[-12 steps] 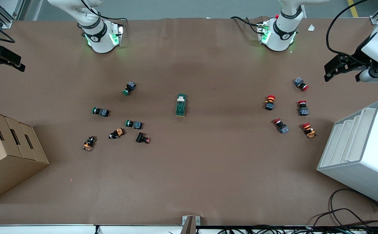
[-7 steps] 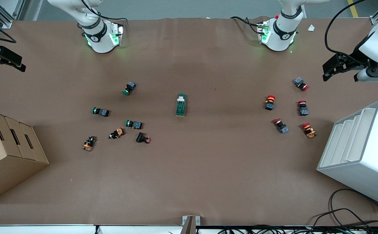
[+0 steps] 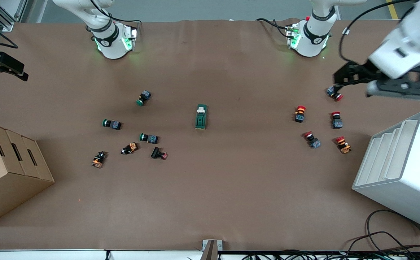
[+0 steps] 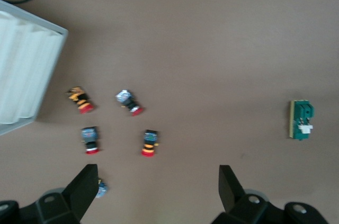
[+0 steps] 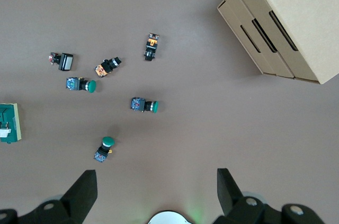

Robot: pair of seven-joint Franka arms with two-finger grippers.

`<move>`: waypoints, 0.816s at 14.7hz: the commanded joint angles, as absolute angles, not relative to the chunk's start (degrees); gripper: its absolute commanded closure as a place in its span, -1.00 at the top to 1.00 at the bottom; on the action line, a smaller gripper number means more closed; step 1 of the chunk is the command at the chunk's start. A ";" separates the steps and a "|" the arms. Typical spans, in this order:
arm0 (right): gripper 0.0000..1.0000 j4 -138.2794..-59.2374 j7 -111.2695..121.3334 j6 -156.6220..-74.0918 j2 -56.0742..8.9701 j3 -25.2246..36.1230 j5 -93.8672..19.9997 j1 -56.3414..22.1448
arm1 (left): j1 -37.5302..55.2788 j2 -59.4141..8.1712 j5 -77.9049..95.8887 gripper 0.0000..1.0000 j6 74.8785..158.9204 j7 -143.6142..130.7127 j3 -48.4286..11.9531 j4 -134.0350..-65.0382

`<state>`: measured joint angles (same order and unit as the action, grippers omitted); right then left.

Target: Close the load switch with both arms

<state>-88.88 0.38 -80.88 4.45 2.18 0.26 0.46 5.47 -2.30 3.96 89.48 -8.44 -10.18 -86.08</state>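
The load switch (image 3: 201, 116), a dark-green block with a cream lever piece at one end, lies alone at the middle of the table. It also shows in the left wrist view as the load switch (image 4: 301, 120) and at the edge of the right wrist view as the load switch (image 5: 9, 123). My left gripper (image 3: 341, 80) hangs open and empty over a red-capped push-button (image 3: 335, 93) near the left arm's end; its fingers (image 4: 85, 187) stand wide apart. My right gripper (image 3: 21, 71) waits open and empty at the right arm's end of the table, its fingers (image 5: 83, 188) spread.
Several green-capped and orange push-buttons (image 3: 143, 98) are scattered toward the right arm's end, and several red-capped ones (image 3: 299, 113) toward the left arm's end. A cardboard box (image 3: 8, 166) and a white stepped rack (image 3: 401, 166) stand at the two ends. Cables (image 3: 386, 238) lie near the rack.
The left arm has swung in from the table's edge toward the middle, and its gripper now hangs over a red-capped button. The right arm and the load switch have not moved.
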 commanded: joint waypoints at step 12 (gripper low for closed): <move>1.00 -87.89 -0.17 -81.12 4.14 2.46 -0.35 0.79 | 19.75 -10.09 -7.97 1.00 121.01 -59.02 -28.56 -104.24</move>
<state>-88.35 0.30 -80.89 4.43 2.32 -0.08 0.43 16.13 -7.30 -4.02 117.88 -52.50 -28.68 -104.08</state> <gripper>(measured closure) 0.000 0.000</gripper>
